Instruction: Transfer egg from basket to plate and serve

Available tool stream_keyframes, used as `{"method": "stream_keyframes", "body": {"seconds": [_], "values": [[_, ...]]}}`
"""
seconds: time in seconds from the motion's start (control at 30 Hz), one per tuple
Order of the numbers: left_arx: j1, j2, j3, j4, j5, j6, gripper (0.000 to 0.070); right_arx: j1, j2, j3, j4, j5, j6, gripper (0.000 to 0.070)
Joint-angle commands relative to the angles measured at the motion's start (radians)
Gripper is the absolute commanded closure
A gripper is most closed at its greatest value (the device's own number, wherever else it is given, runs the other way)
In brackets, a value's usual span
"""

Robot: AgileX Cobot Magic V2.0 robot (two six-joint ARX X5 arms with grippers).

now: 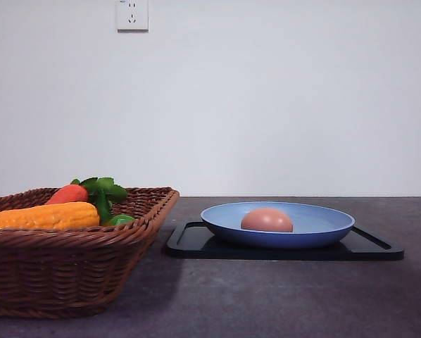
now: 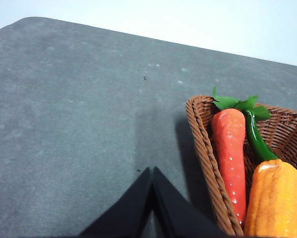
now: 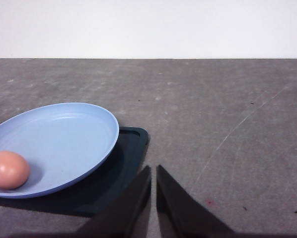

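Egg (image 1: 267, 220) rests in the blue plate (image 1: 323, 224) on the black tray (image 1: 196, 243); left gripper (image 2: 152, 173) and right gripper (image 3: 153, 171) are both clenched, empty.

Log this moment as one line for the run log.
egg: in plate | plate: on tray | basket: no egg seen | left gripper: shut, empty | right gripper: shut, empty

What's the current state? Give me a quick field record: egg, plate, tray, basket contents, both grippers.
egg: lying in the plate, out of the basket
plate: light blue, resting on the black tray
basket: brown wicker, left of the tray; holds a carrot, corn cob and green pepper
left gripper: shut, empty, above the table beside the basket
right gripper: nearly shut, empty, beside the tray
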Motion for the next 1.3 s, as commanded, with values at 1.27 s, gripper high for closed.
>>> {"method": "stream_keyframes", "body": {"seconds": [1.27], "values": [[0.002,-0.002,-0.022,-0.011,0.002,-0.002,0.0700,-0.002,-0.002,-0.006,0.010,0.000,0.008,0.0700]]}}
